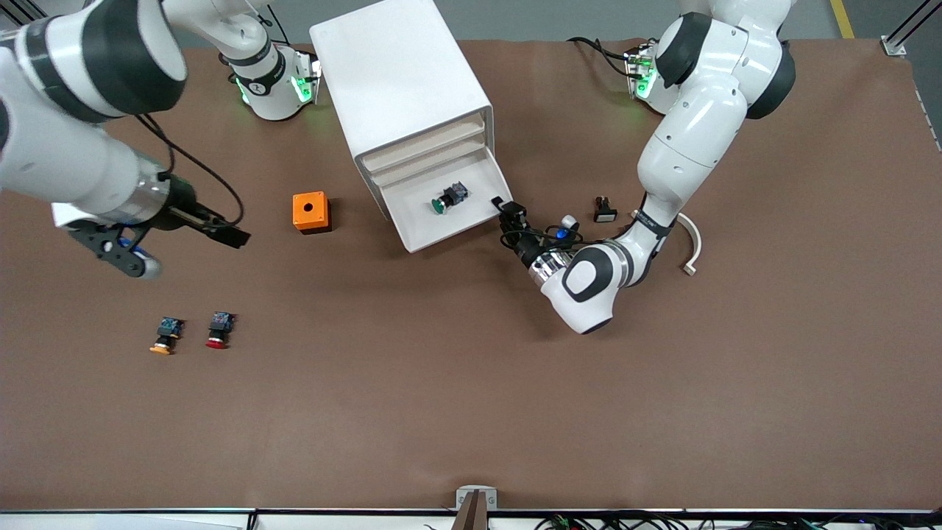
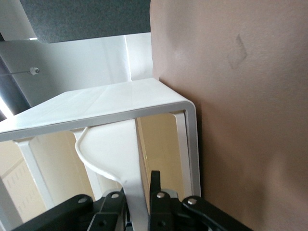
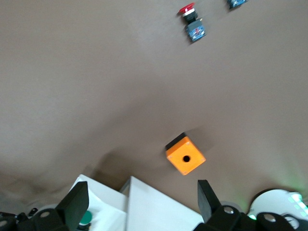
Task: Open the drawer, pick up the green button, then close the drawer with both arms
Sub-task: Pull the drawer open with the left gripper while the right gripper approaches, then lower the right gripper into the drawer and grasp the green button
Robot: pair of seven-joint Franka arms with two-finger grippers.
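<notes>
The lowest drawer [image 1: 440, 237] of the white cabinet [image 1: 401, 73] is pulled out toward the front camera. The green-capped button [image 1: 448, 199] lies inside it, and the right wrist view shows its green cap [image 3: 86, 219]. My left gripper [image 1: 506, 208] is low at the drawer's front corner toward the left arm's end, shut on the drawer's white front edge [image 2: 120, 161], which runs between its fingers [image 2: 155, 180]. My right gripper [image 1: 193, 250] hangs open and holds nothing, over the table toward the right arm's end, with its fingertips [image 3: 79, 195] spread wide.
An orange box [image 1: 311, 212] with a round hole sits beside the cabinet toward the right arm's end. An orange-capped button [image 1: 165, 335] and a red-capped one [image 1: 218, 330] lie nearer the camera. A small black part [image 1: 604, 210] and a white curved strip [image 1: 692, 246] lie by the left arm.
</notes>
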